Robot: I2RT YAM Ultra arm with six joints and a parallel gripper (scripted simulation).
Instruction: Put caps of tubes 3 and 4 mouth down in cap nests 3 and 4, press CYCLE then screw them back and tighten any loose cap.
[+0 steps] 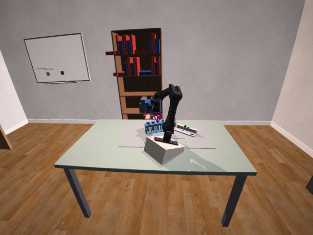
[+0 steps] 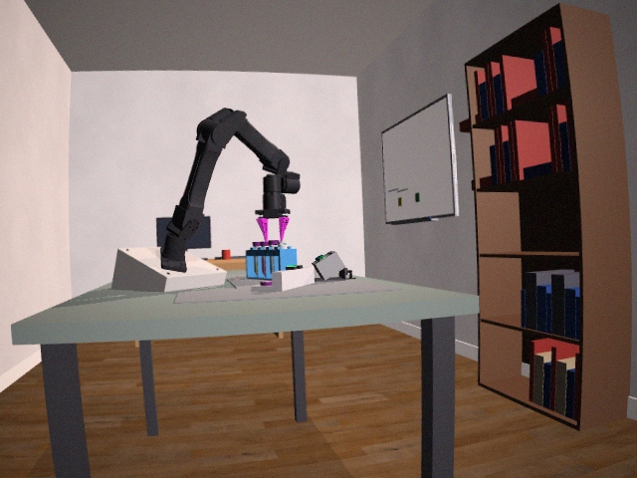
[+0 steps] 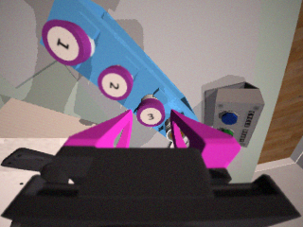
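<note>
The blue decapping station (image 3: 118,61) holds purple caps 1 (image 3: 66,43), 2 (image 3: 114,83) and 3 (image 3: 151,114), each on its tube. My gripper (image 3: 151,113) hangs straight above cap 3. Its pink fingers are open, one on each side of the cap with a small gap, and hold nothing. Tube 4 (image 2: 283,245) stands without a cap, and the right finger partly hides it in the wrist view. A purple cap (image 1: 192,133) lies at the right end of the cap tray (image 1: 186,129). A green light (image 1: 188,126) shows on the tray's console.
The key desk (image 3: 233,112), with the blue key (image 3: 229,116) and the green key (image 3: 226,132), stands just beyond the station. The arm's white base block (image 1: 163,149) sits in front of the station. Both station and tray rest on a grey mat (image 1: 167,136).
</note>
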